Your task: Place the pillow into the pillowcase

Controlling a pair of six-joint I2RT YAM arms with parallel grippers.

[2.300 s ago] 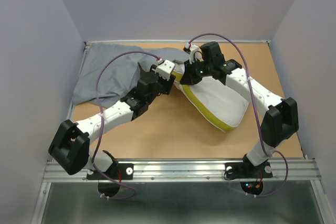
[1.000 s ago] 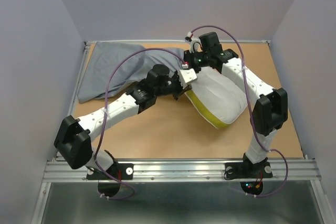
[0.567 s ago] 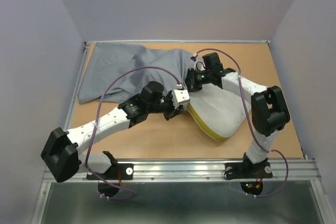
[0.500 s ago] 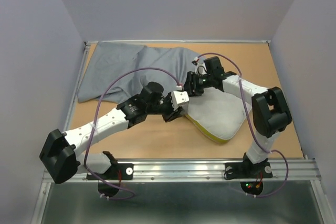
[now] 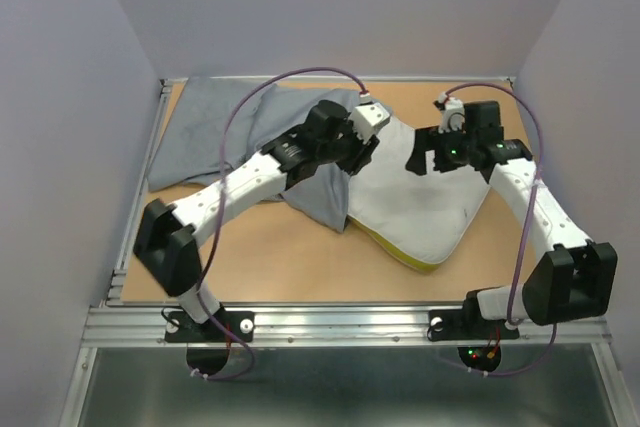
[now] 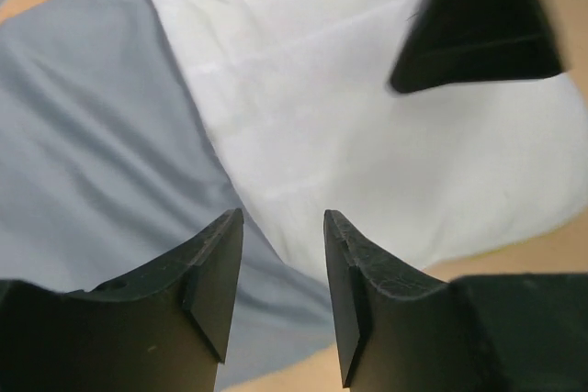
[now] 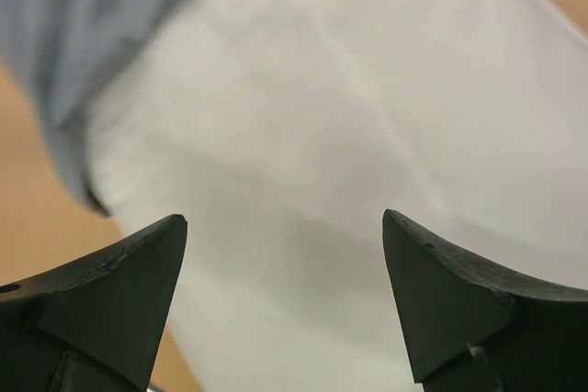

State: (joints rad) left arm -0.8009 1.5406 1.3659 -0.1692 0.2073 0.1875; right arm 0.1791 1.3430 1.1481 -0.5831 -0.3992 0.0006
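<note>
Pillow [image 5: 425, 202] lies flat centre-right of the top view on the bench [image 5: 290, 257], yellow band along its lower edge. Its left end is overlapped by the pillowcase [image 5: 215, 132], and the rest of the grey sack trails to the upper left. Left tool [image 6: 281, 218] spread partway, empty, above the grey-white overlap. Right tool [image 7: 285, 218] spread wide, empty, above the white pillow.
</note>
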